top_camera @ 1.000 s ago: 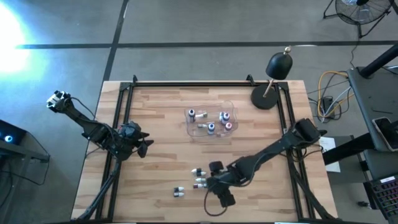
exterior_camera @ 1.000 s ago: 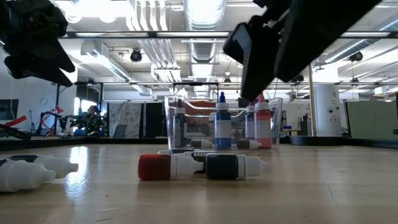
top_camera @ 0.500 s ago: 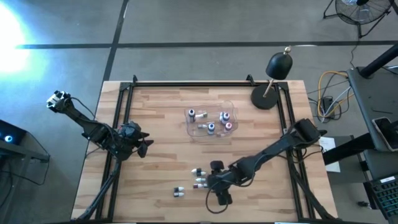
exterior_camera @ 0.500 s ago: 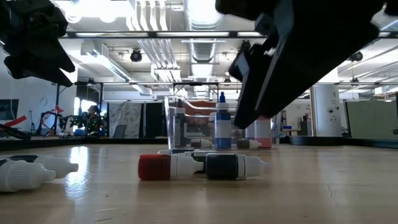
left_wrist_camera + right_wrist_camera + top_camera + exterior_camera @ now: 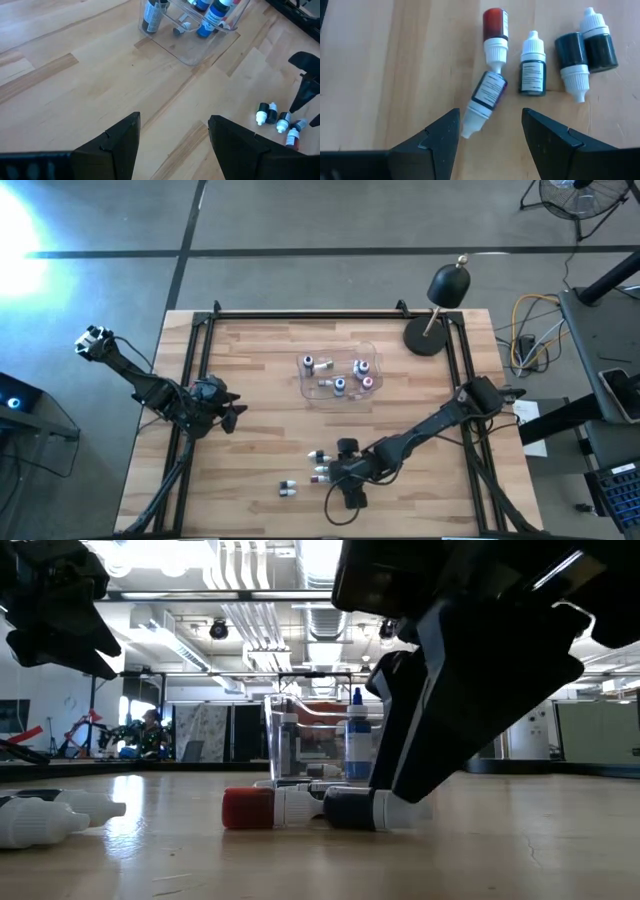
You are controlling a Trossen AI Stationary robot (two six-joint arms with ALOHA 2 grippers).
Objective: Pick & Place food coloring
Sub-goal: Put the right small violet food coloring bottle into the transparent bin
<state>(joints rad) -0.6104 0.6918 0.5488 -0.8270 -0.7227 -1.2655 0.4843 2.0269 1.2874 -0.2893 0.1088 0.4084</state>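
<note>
The right gripper [image 5: 490,137] hangs low over the near-middle of the light wooden slatted desk [image 5: 260,390], its jaws spread wide, holding nothing, above a cluster of small food coloring bottles lying on their sides. In the right wrist view the nearest is a dark purple bottle with a white label and white cap [image 5: 485,102]; its long axis is tilted, the cap tip pointing toward the gripper's fingers. Its base end touches or nearly touches the cap of a red bottle with a white cap [image 5: 495,32], whose long axis runs straight away from the camera. Just beside lies a dark teal bottle with a white cap [image 5: 533,67], cap pointing away from the gripper. Farther over, two black bottles with white caps [image 5: 585,50] lie side by side, touching, their caps pointing opposite ways. The labels carry fine print too small to read.

In the high view more bottles stand or lie inside a clear plastic tub [image 5: 340,375] at the desk's middle, well apart from the cluster, and two more lie near the desk's front edge [image 5: 287,488].

The left gripper [image 5: 172,145] waits at the desk's left edge, jaws wide and empty.
</note>
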